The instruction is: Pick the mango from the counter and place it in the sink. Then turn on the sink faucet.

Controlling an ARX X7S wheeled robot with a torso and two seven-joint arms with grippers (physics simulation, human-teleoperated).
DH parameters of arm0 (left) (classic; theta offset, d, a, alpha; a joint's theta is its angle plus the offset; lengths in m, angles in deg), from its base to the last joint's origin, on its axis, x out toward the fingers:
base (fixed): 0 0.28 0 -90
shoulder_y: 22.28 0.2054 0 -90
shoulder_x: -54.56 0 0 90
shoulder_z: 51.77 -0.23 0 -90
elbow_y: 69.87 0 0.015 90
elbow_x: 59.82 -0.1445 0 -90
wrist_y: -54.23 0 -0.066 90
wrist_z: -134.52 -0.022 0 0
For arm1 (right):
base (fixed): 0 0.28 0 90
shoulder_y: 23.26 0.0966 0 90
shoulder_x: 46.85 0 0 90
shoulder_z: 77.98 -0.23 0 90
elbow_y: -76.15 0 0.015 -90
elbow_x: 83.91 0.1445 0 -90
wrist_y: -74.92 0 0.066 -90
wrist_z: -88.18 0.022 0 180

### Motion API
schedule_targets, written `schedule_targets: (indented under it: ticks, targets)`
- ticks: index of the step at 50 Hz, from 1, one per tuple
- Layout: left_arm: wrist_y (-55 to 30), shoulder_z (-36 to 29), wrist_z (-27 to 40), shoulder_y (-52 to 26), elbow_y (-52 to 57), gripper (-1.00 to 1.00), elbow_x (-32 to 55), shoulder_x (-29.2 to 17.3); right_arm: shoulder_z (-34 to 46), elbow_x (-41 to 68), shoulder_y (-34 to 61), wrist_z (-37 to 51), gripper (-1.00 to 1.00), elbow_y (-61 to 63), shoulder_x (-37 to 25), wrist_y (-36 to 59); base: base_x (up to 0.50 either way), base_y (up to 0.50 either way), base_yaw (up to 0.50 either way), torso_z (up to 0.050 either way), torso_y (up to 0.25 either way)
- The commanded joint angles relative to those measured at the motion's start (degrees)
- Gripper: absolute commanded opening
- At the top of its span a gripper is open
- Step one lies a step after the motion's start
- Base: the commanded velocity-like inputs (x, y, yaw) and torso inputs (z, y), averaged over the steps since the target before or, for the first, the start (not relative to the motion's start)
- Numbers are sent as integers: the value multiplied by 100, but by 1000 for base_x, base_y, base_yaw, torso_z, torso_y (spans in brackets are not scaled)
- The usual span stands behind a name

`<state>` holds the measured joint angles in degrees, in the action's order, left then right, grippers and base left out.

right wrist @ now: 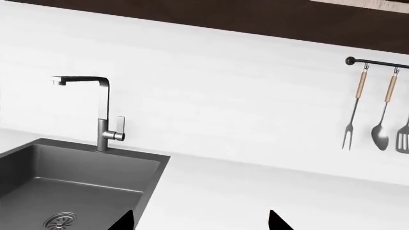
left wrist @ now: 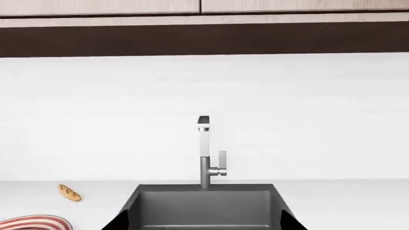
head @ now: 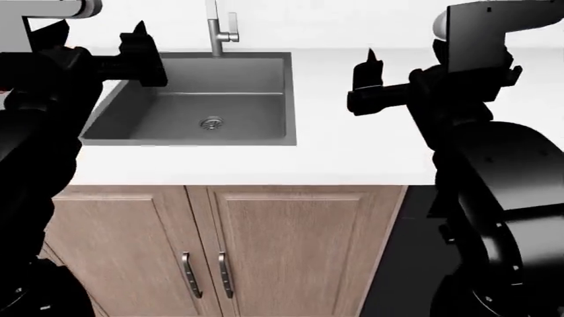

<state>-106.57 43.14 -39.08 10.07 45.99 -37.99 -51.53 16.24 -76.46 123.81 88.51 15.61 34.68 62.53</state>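
Mango wasn't visible anywhere; sink (head: pixel 132 132) was empty. Both your grippers (head: pixel 141 56) (head: pixel 366 82) hung spread, apparently holding nothing. You needed to locate it first.

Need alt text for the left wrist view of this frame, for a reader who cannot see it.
A tall squared brushed-steel faucet with a small side lever stands behind a dark grey rectangular sink basin set in a smooth white countertop. Beside the basin lie a small brown bread-like piece and the edge of a red-and-white striped plate; no mango shows.
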Motion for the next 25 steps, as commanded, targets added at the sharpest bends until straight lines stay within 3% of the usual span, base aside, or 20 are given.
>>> schedule_targets:
  ticks: [1, 17, 21, 25]
  targets:
    - [499, -177, -14, -256, -788, 100, -210, -66, 31, 46, 228, -52, 100, -546, -22, -228, 0, 0, 0, 50, 0]
    - [929, -479, -15, -370, -1412, 100, -435, -141, 126, 97, 442, -183, 100, -1457, -91, -775, 0, 0, 0, 50, 0]
    - [1261, -827, -58, -578, -1957, 100, -667, -207, 251, 144, 683, -328, 100, -2226, -25, -1049, 0, 0, 0, 25, 0]
    - [2111, -1149, -99, -923, -3337, 100, -1021, -181, 356, 166, 852, -454, 100, -3023, 62, -1473, 19, 0, 0, 0, 0]
